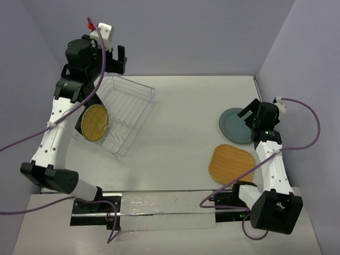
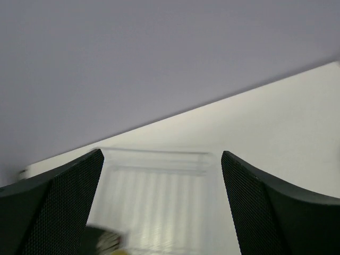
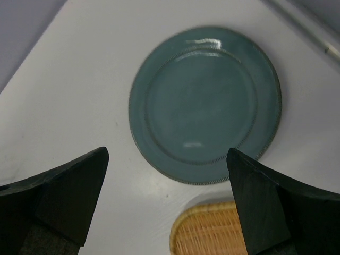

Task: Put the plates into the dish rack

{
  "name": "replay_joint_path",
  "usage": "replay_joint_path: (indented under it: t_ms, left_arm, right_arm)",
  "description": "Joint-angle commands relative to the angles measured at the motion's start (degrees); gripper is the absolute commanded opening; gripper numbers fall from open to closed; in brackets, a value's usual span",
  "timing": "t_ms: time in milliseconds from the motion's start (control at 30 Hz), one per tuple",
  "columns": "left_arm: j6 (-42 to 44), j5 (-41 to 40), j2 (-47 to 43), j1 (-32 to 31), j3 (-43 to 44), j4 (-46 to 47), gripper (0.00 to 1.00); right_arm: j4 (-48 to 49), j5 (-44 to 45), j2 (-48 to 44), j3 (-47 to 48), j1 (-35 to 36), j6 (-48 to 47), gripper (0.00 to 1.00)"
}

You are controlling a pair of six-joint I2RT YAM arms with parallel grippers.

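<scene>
The dish rack [image 1: 133,114] of thin clear wire sits at the back left, and a round yellow woven plate [image 1: 94,122] stands on edge in its near-left part. My left gripper [image 1: 116,60] hangs open and empty high over the rack's far-left end. The left wrist view looks out at the wall, with the blurred rack low between its fingers. A round teal-grey plate [image 1: 232,126] lies flat at the right. An orange-yellow woven plate [image 1: 231,163] lies just in front of it. My right gripper [image 1: 248,120] hovers open above the teal plate [image 3: 204,103], touching nothing.
A dark blurred object [image 2: 103,241] shows at the bottom left of the left wrist view, inside the rack. The woven plate's rim [image 3: 207,231] nearly meets the teal plate. Purple cables loop off both arms. The side wall [image 1: 297,64] rises close behind the right arm.
</scene>
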Motion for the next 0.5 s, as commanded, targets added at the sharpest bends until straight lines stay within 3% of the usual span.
replay_joint_path:
  t_ms: [0, 200, 467]
  left_arm:
    - [-13.27, 7.97, 7.59, -5.54, 6.05, 3.84, 0.99]
    - [-15.89, 11.98, 9.81, -10.44, -3.1, 11.74, 0.99]
    - [-17.93, 15.28, 12.51, -13.11, -7.22, 14.36, 1.0]
  right_arm:
    - [-3.56, -10.98, -1.57, -3.58, -8.85, 2.98, 1.0]
    - [-3.56, -13.98, 2.64, -5.47, -18.01, 2.2, 1.0]
    - [-1.24, -13.88, 14.84, -2.76, -21.5, 2.73, 1.0]
